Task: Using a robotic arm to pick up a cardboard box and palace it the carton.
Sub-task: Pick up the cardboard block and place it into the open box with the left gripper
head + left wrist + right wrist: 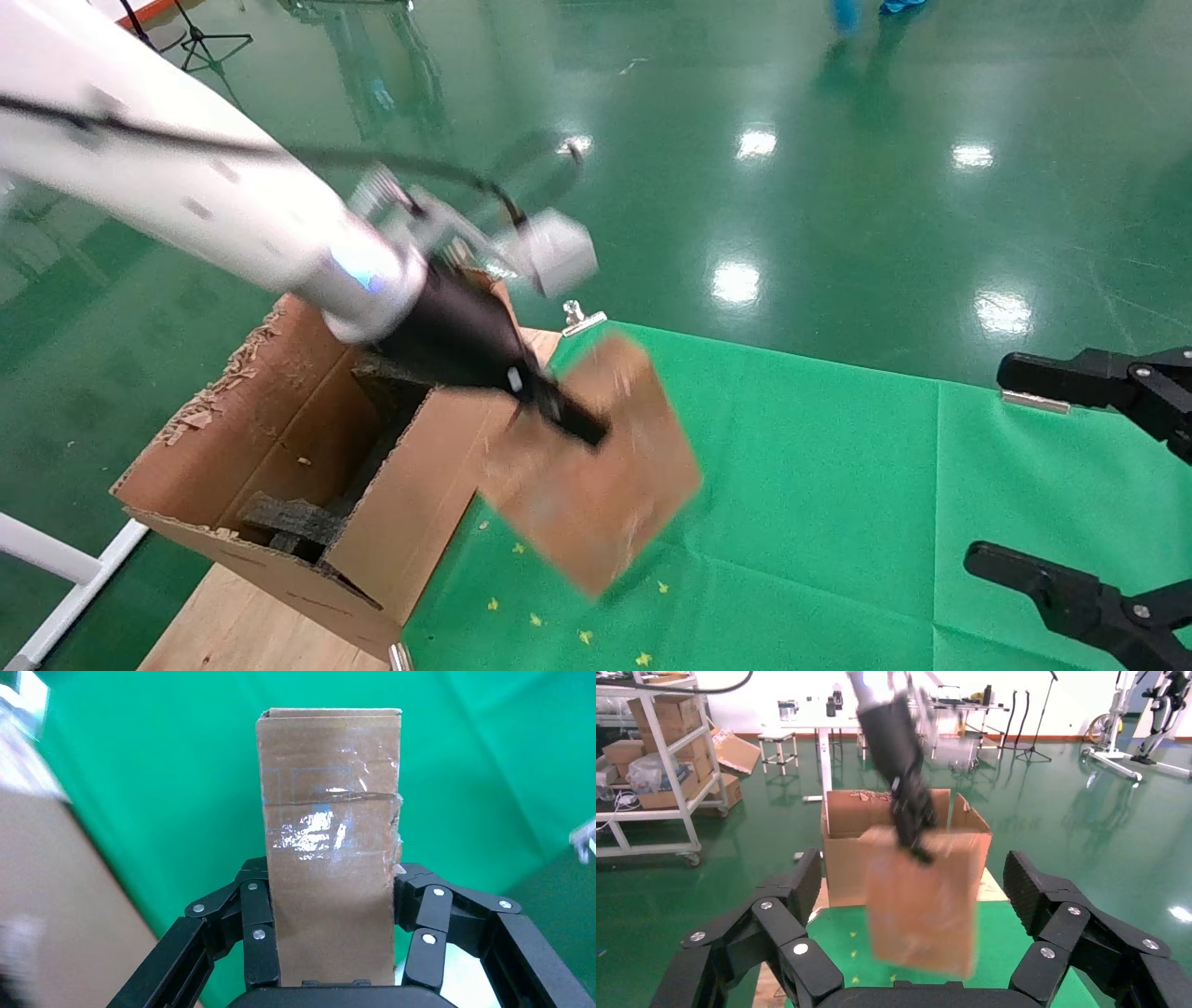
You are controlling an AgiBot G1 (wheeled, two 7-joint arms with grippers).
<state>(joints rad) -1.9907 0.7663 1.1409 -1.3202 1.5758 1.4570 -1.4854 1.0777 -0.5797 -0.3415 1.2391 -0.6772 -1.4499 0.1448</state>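
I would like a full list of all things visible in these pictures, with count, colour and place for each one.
cardboard box: 1, brown with shiny clear tape, held in the air above the green cloth, beside the carton.
carton: 1, brown, ragged torn flaps, open top, at the table's left end.
black foam pieces: count unclear, black, inside the carton.
green cloth: 1, green, covering the table.
metal clips: at least 3, silver, on the cloth's edges.
small scraps: several, yellow, on the cloth near the carton.
left gripper: 1, black, on the white arm, shut on the cardboard box.
right gripper: 1, black, open, idle at the table's right side.
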